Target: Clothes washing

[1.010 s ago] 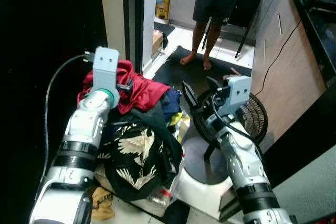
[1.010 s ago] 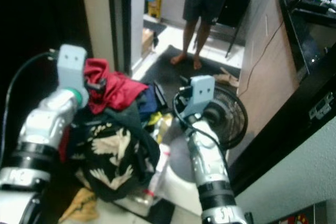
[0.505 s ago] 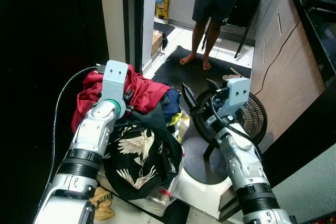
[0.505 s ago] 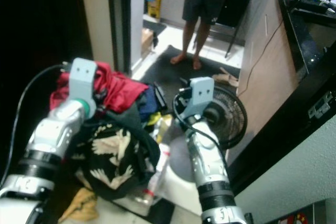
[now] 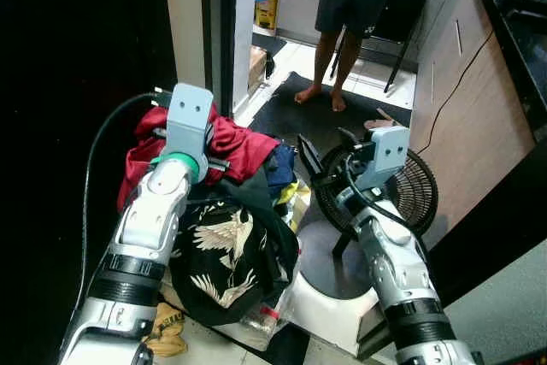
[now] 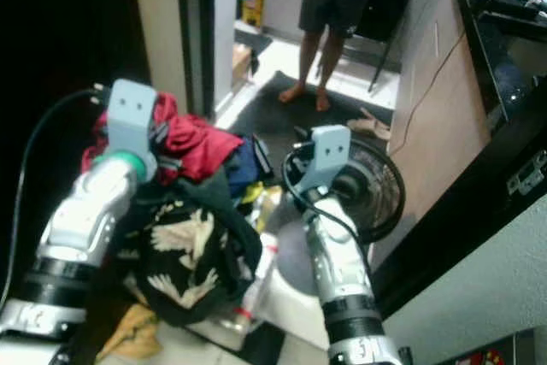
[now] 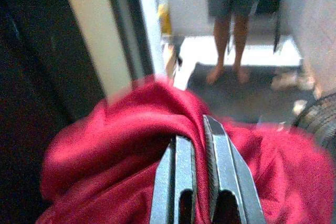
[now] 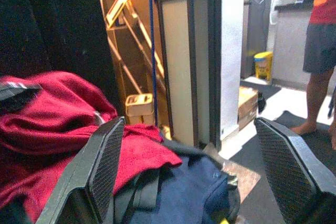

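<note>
left pincer (image 7: pixel 198 129) pinching red garment (image 7: pixel 121 150) — seemingly tight.

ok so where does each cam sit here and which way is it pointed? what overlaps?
Left eye and right eye: on the head, looking forward and down at the laundry pile, fan and a person's legs; both silver arms show.
Left wrist: along the left gripper, fingers shut on the red garment, doorway beyond.
Right wrist: between the open fingers of the right gripper, towards the pile and door frame.
Shared: red garment and the person's legs appear in every view.
</note>
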